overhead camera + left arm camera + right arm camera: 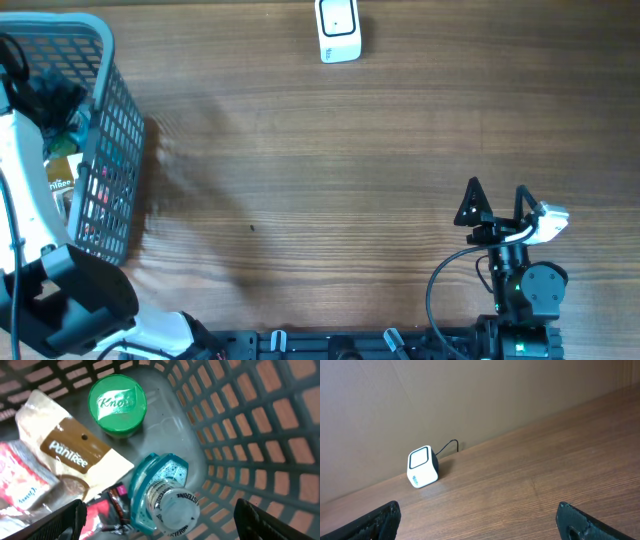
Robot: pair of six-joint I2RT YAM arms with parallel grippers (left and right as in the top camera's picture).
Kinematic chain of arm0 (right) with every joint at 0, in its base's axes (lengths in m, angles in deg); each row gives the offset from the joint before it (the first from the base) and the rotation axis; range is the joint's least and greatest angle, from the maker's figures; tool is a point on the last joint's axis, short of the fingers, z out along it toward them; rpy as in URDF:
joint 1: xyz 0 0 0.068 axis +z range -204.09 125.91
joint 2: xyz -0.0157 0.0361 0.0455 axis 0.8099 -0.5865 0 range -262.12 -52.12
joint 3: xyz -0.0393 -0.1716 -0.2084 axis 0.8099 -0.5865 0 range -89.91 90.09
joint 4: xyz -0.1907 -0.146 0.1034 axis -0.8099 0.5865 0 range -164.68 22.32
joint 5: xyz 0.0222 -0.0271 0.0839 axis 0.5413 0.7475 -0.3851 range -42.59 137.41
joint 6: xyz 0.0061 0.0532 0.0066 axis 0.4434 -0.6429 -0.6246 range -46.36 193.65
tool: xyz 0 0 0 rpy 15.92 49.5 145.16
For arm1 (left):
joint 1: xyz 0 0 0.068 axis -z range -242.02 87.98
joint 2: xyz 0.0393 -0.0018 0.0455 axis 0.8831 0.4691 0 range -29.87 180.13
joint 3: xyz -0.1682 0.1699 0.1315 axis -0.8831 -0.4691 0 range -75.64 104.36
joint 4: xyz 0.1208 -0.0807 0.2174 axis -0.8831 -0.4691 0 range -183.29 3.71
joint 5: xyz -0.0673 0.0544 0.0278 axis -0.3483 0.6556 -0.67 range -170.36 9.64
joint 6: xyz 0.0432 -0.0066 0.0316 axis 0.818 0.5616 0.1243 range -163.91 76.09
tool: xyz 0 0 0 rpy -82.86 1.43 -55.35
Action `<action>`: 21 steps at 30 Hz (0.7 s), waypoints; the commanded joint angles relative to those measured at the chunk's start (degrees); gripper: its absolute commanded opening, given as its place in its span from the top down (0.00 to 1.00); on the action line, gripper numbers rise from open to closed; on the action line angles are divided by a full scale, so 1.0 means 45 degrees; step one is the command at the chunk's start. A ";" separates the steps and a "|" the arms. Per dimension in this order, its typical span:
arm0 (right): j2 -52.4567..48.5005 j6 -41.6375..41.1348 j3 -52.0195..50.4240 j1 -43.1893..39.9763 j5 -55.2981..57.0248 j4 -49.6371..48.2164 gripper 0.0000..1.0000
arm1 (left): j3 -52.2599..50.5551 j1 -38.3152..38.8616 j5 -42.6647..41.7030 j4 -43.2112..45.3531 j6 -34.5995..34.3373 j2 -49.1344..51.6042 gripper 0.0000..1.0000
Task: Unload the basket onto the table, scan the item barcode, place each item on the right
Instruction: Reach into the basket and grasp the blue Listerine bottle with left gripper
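Bottle [159, 477] in basket [240, 425], cap end toward camera, below wide-open left claw [157, 510]

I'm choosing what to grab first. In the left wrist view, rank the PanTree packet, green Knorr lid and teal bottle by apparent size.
1. PanTree packet, clearly largest.
2. teal bottle, but its cap points toward the camera, so nearness may inflate it.
3. green Knorr lid, only slightly smaller.

The brown wood-grain table [330, 170] carries two things. A grey plastic lattice basket [112, 140] stands at its left edge. A small white cube-shaped scanner [339, 28] with a dark-framed window sits at the far edge, well apart from the basket.
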 commanded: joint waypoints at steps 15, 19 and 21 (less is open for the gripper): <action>0.0058 0.0219 -0.0015 -0.0053 -0.0078 -0.0034 0.00 | 0.0083 0.0010 -0.0554 -0.0573 0.3031 0.2497 0.02; 0.0058 0.0214 -0.0015 -0.0053 -0.0078 -0.0029 0.00 | 0.0083 0.0010 -0.0559 -0.0107 0.3026 0.2531 0.10; 0.0058 0.0214 -0.0015 -0.0053 -0.0083 -0.0034 0.00 | 0.0083 0.0010 -0.0554 -0.0029 0.3021 0.2531 0.15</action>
